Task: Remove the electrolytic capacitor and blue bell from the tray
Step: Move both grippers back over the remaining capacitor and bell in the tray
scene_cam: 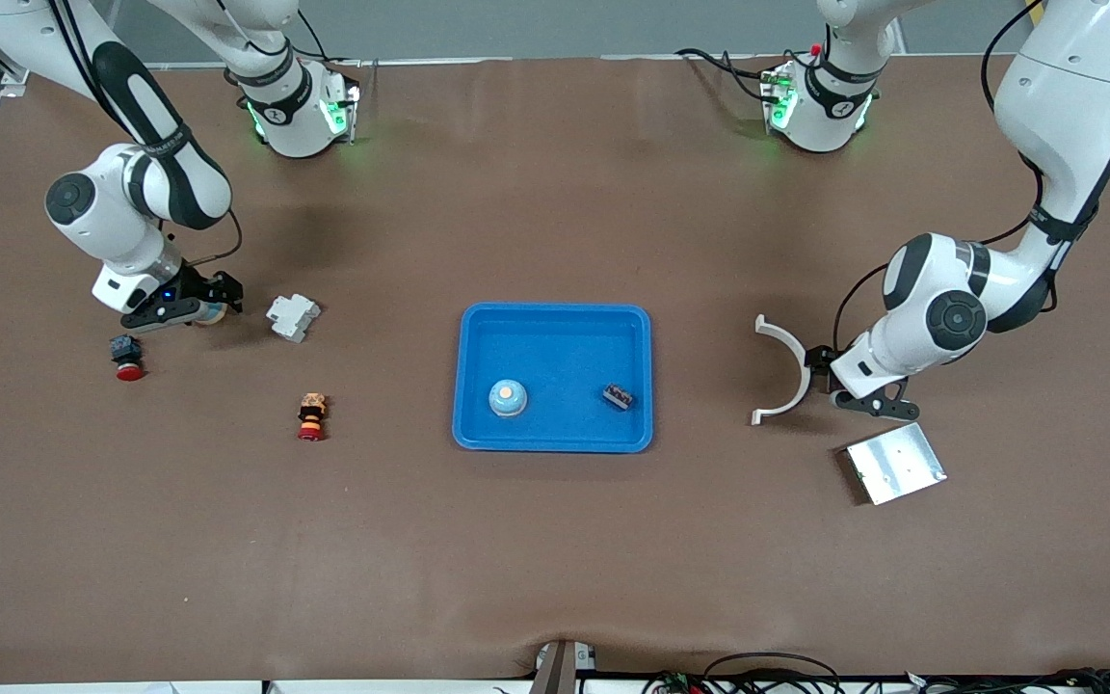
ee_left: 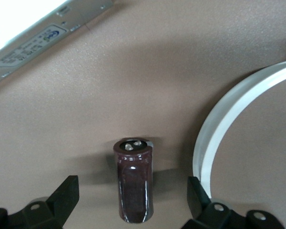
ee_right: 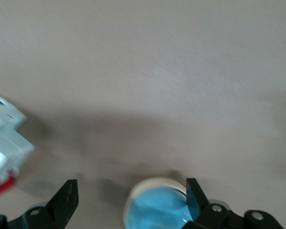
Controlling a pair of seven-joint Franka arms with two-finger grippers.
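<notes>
A dark brown capacitor (ee_left: 133,186) lies on the table between the open fingers of my left gripper (ee_left: 132,191), which touch neither side. In the front view this gripper (scene_cam: 858,393) is low over the table at the left arm's end and hides the capacitor. A blue bell with a cream rim (ee_right: 157,205) sits between the open fingers of my right gripper (ee_right: 131,191), close to one finger. In the front view the bell (scene_cam: 211,314) peeks out beside the right gripper (scene_cam: 184,308) at the right arm's end.
A blue tray (scene_cam: 555,313) at mid-table holds a blue dome (scene_cam: 507,397) and a small dark part (scene_cam: 619,396). A white breaker (scene_cam: 293,316) and two red push buttons (scene_cam: 126,357) (scene_cam: 311,416) lie near the right gripper. A white curved piece (scene_cam: 786,371) and a metal box (scene_cam: 894,463) flank the left gripper.
</notes>
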